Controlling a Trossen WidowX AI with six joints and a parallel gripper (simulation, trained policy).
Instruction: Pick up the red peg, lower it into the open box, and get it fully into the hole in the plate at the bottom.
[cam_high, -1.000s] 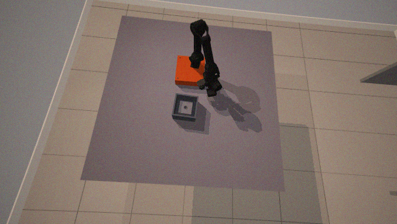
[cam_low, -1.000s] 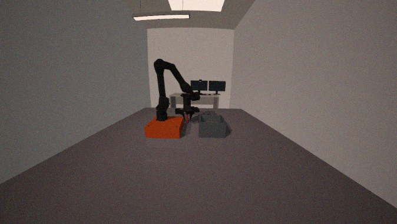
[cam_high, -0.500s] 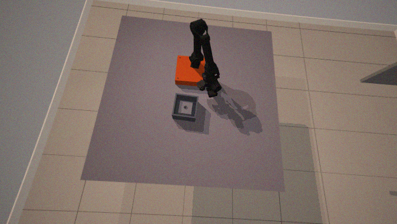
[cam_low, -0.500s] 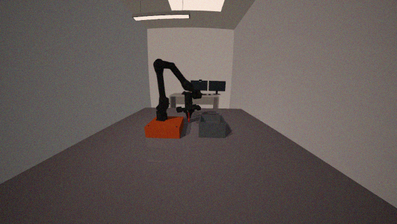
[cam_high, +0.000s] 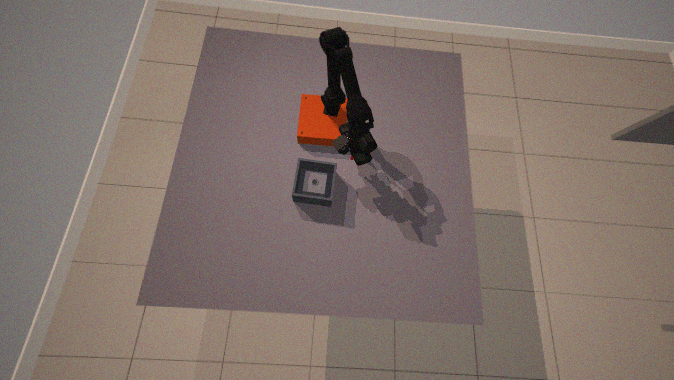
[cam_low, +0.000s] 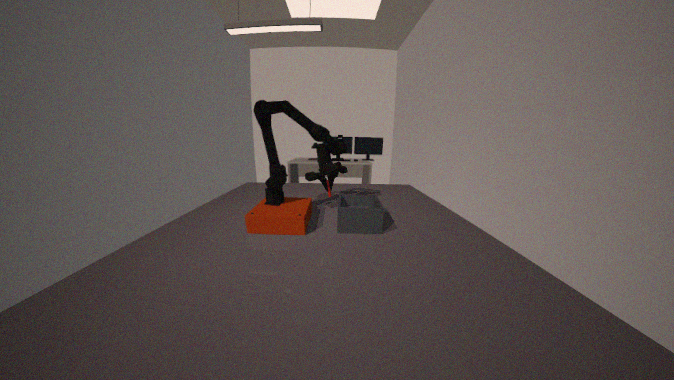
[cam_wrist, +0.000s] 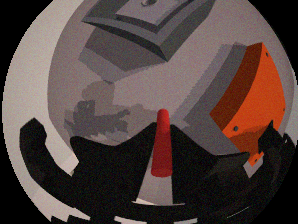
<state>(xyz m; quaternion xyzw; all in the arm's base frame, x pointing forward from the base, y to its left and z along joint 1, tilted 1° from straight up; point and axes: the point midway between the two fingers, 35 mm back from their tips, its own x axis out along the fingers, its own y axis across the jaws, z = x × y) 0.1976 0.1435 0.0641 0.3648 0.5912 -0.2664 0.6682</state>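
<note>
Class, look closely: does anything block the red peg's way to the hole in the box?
Only the near wall of the grey box, which the red peg, held between the fingers beside it, must clear. Nothing visible covers the hole.
</note>
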